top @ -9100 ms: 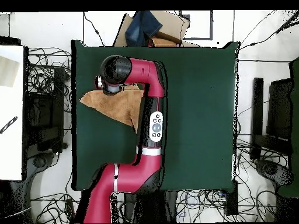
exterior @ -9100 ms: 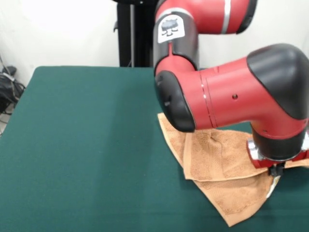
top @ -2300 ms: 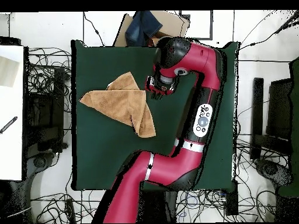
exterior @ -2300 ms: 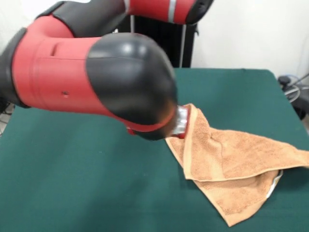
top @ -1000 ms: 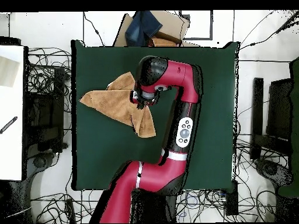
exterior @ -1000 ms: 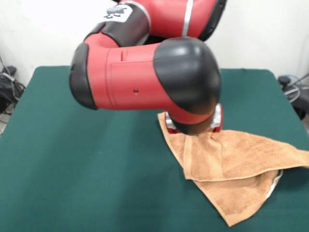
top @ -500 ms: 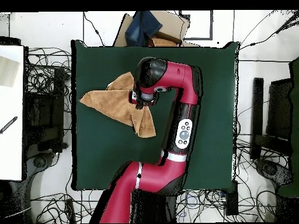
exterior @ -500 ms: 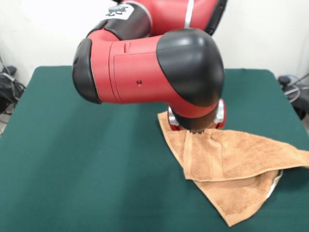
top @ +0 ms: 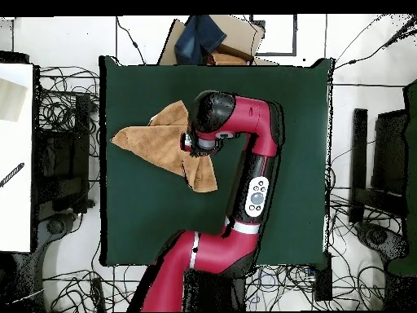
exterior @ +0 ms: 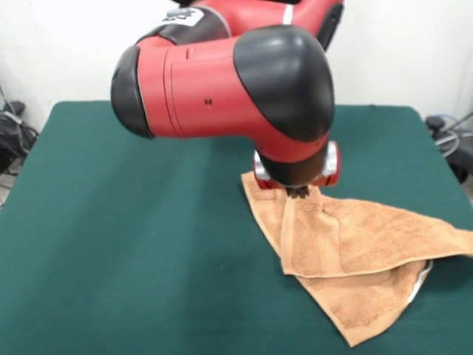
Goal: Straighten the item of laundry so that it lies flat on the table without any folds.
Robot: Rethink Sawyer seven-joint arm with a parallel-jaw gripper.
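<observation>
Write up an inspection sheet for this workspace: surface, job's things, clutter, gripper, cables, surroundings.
Surface: green table, bare apart from the towel.
Job's things: orange towel lies folded over itself in layers, one corner reaching the table's edge; not flat.
Clutter: nothing seen on the table.
Gripper: gripper is at the towel's raised fold, mostly hidden under the arm; open or shut cannot be told.
Cables: tangled cables on the floor all around the table.
Surroundings: white wall behind; cardboard box beyond the table's edge; white panel to one side.
</observation>
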